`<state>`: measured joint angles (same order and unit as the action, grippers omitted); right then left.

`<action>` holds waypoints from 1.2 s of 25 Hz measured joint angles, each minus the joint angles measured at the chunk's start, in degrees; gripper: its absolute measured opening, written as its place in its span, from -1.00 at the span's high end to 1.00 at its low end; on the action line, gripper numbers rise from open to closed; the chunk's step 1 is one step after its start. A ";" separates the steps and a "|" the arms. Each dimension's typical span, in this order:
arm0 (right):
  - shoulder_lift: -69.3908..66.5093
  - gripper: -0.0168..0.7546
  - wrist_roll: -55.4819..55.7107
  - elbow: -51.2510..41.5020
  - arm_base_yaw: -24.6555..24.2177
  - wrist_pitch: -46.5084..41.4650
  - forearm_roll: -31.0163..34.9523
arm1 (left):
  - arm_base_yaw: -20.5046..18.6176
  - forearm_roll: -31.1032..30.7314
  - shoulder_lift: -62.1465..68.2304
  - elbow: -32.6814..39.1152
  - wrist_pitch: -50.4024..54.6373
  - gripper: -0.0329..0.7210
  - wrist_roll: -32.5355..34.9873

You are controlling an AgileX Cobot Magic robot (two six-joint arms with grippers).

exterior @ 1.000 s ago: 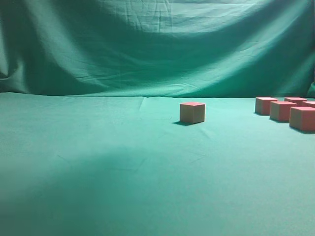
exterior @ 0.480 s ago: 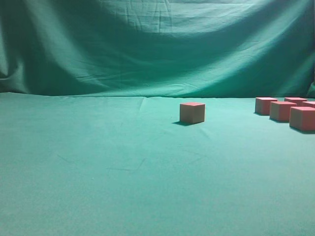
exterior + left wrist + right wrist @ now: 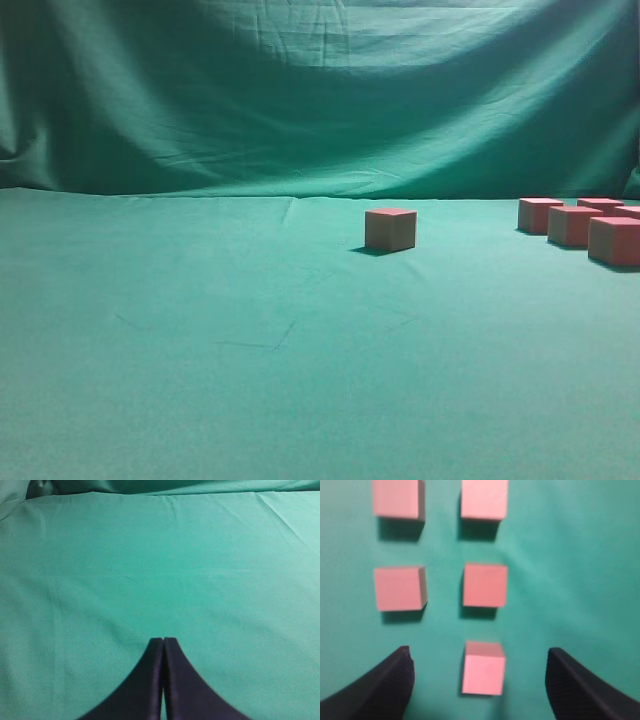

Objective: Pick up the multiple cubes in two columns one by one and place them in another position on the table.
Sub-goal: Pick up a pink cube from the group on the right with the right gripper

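Several pink cubes lie in two columns on the green cloth in the right wrist view. My right gripper (image 3: 480,651) is open and hovers above them, and the nearest cube (image 3: 483,668) of the right column lies between its fingers, untouched. Further cubes (image 3: 485,584) (image 3: 399,587) lie beyond it. In the exterior view these cubes (image 3: 573,226) sit at the far right, and one cube (image 3: 390,229) stands alone near the middle. My left gripper (image 3: 163,640) is shut and empty over bare cloth. Neither gripper shows in the exterior view.
The green cloth (image 3: 250,340) covers the table and hangs as a backdrop (image 3: 300,100) behind it. The group of cubes runs to the right edge of the exterior view.
A dark shadow on the cloth at the front left of the exterior view has faded away. The cubes have not moved.
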<state>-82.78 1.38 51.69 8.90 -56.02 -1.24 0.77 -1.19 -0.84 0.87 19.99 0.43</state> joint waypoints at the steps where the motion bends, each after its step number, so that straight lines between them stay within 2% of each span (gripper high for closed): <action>1: 0.10 -0.43 0.25 -1.47 0.00 0.42 0.34 | 0.00 0.00 0.00 0.00 0.00 0.91 0.00; 7: 0.59 -0.43 5.55 -8.84 0.00 2.59 0.80 | 0.00 0.00 0.00 0.00 0.00 0.91 0.00; 15: 1.23 -0.43 6.46 -16.72 0.00 13.82 0.42 | 0.00 0.00 0.00 0.00 0.00 0.91 0.00; 24: -0.11 -0.43 6.66 -17.07 0.00 20.22 -1.82 | 0.00 0.00 0.00 0.00 0.00 0.91 0.00; 25: -0.44 -0.29 6.66 -17.07 0.00 20.48 -1.81 | 0.00 0.00 0.00 0.00 0.00 0.91 0.00; 26: -0.61 -0.28 6.66 -17.07 0.00 20.94 -1.81 | 0.00 0.00 0.00 0.00 0.00 0.91 0.00; 27: -0.73 -0.13 6.66 -17.07 0.00 21.05 -1.81 | 0.00 0.00 0.00 0.00 0.00 0.91 0.00; 30: -1.13 0.15 6.66 -17.07 0.00 21.19 -1.81 | 0.00 0.00 0.00 0.00 0.00 0.91 0.00</action>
<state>-83.91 8.04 34.62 8.90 -34.83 -3.05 0.77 -1.19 -0.84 0.87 19.99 0.43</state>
